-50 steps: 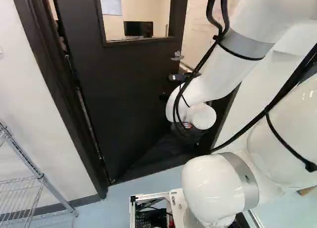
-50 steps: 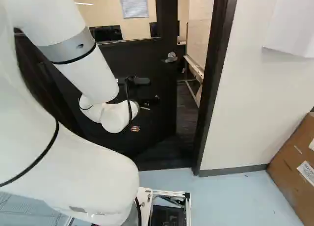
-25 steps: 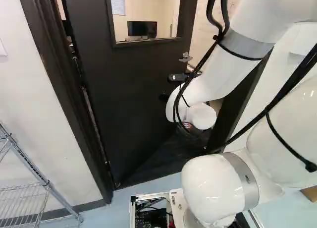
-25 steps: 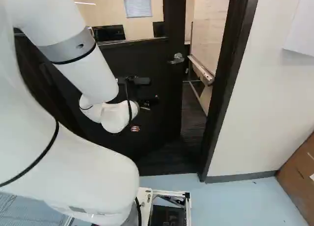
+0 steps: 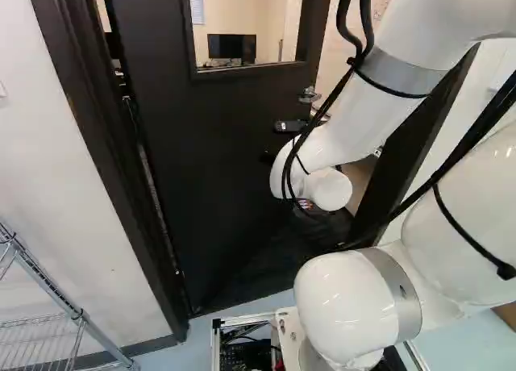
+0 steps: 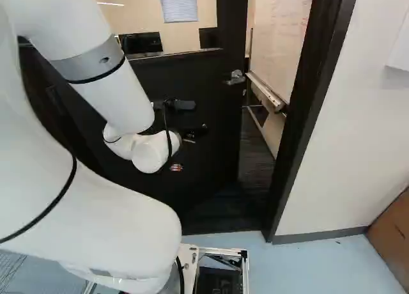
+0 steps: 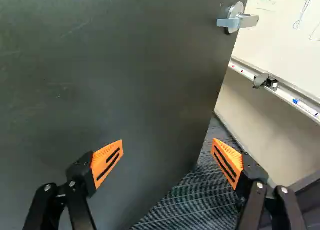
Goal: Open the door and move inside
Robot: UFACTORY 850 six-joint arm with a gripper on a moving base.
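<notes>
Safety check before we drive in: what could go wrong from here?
1. The door is only partly open, with its edge near the frame on the handle side; the base might clip either one.
2. Nothing grips the door: the fingers are open, nowhere near the handle. If it has a closer, it could swing back onto the arm.
3. The whiteboard tray juts out past the door's edge and could snag the fingers.

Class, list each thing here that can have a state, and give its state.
Door: partly open
Door handle: ungripped
Gripper: open, nothing between its fingers
Whiteboard: drawn on
Monitor: screen dark
Window blind: lowered
</notes>
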